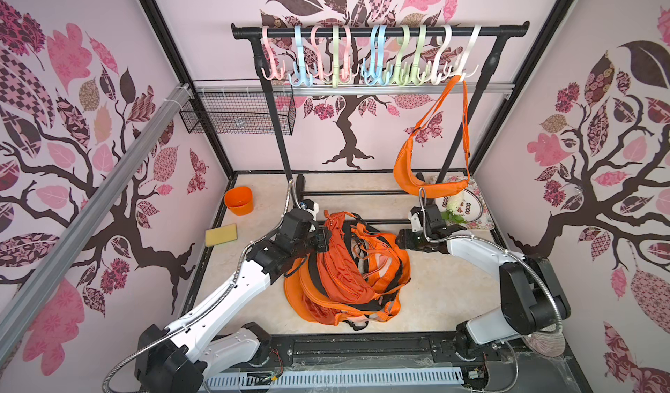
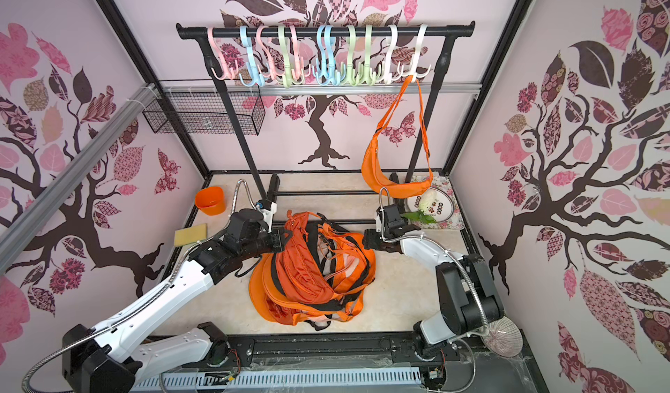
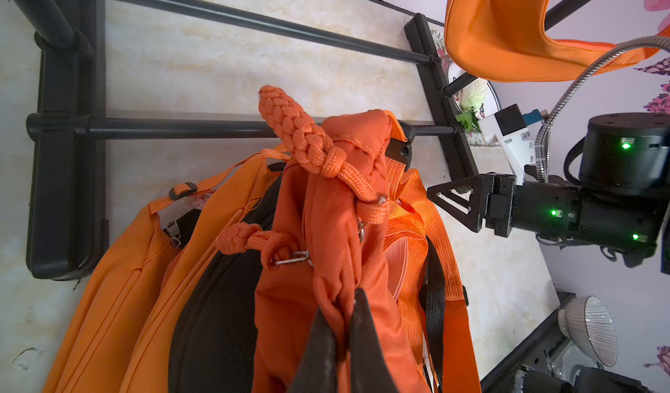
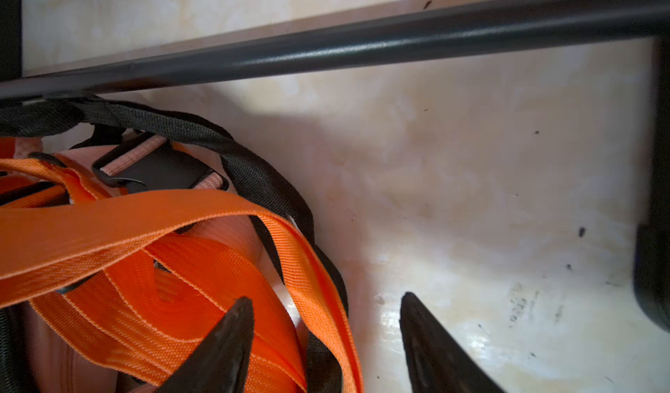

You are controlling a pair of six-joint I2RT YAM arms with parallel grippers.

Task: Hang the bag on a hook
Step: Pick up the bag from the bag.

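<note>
The left end effector [image 3: 340, 311] is seen pressed together, a fold of the rust-orange nylon bag [image 3: 337, 210] pinched between its black fingertips [image 3: 368, 340], with a braided orange zipper pull [image 3: 297, 130] sticking up beyond the grip. That bag is found on top of the heap of orange-and-black fabric bags [image 1: 348, 279] lying mid-way across the pale marble-patterned bench [image 1: 453, 293], just in front of the black floor bar [image 3: 181, 128] of the rack. The right end effector [image 4: 326, 300] is held spread, one finger over the orange webbing straps [image 4: 145, 228] and the other over bare bench. Nothing is clamped there, and contact with the straps cannot be confirmed. Higher up, an orange crescent-shaped bag [image 1: 424, 177] is hung by its strap from the white plastic hook [image 1: 462, 67] at the end of the black rail [image 1: 377, 31]. In both top views the left fingertips are buried in fabric. Which strap belongs to which bag in the heap cannot be made out, and the heap's lower part is cut off in the left wrist view.
</note>
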